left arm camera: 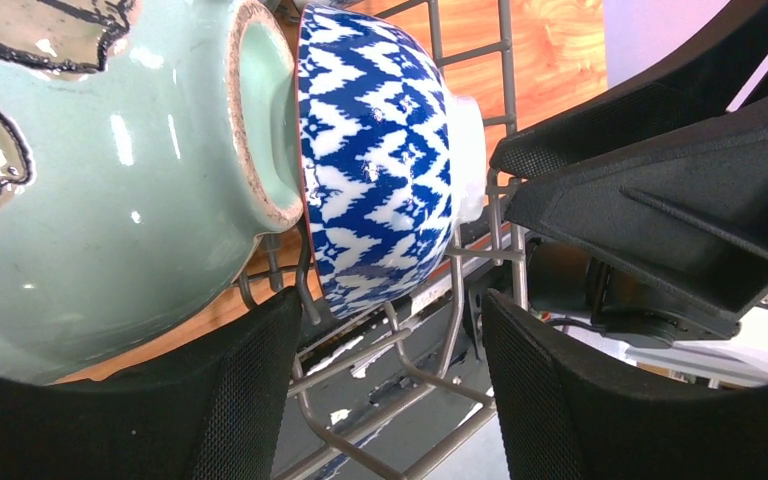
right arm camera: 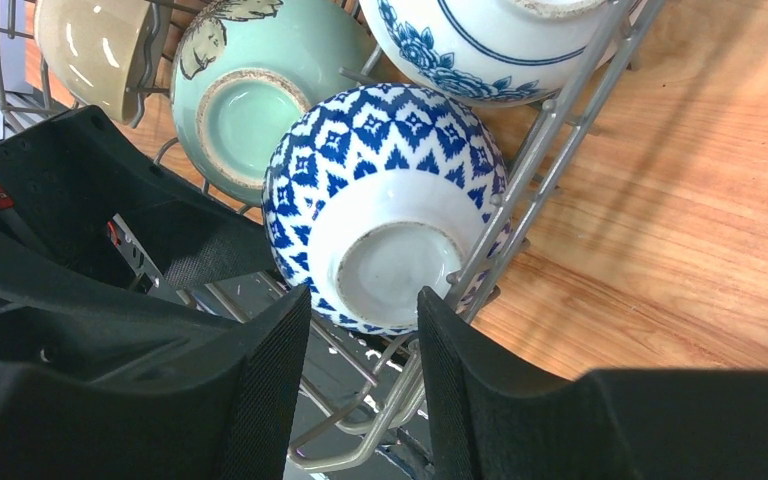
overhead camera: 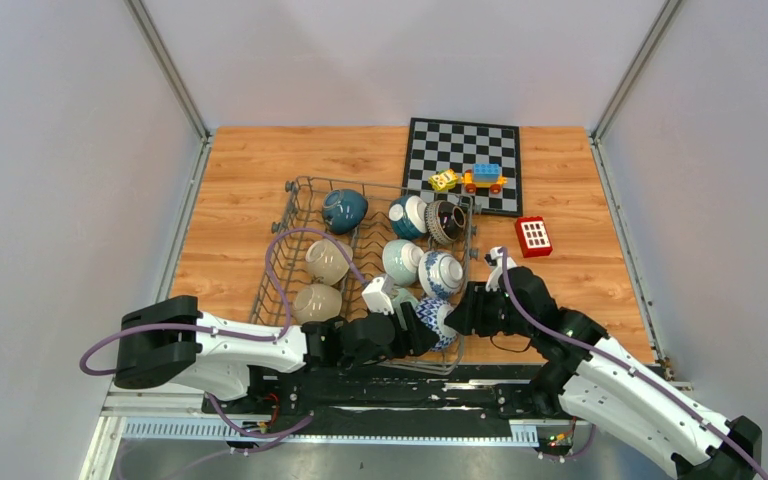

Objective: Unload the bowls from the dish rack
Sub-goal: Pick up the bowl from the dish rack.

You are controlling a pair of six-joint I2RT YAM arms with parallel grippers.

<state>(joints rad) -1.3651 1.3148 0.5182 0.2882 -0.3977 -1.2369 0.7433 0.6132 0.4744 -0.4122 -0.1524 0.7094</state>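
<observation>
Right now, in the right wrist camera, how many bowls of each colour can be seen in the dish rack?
Beige bowl: 1
Pale green bowl: 1
Blue diamond-patterned bowl: 1
White bowl with blue flowers: 1
Total: 4

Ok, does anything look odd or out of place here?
Nothing is spilled or broken. The odd part: the left pincer and right pincer both flank one blue-and-white zigzag bowl at the dish rack's near right corner. Unrelated toy blocks sit on a chessboard beyond.
</observation>
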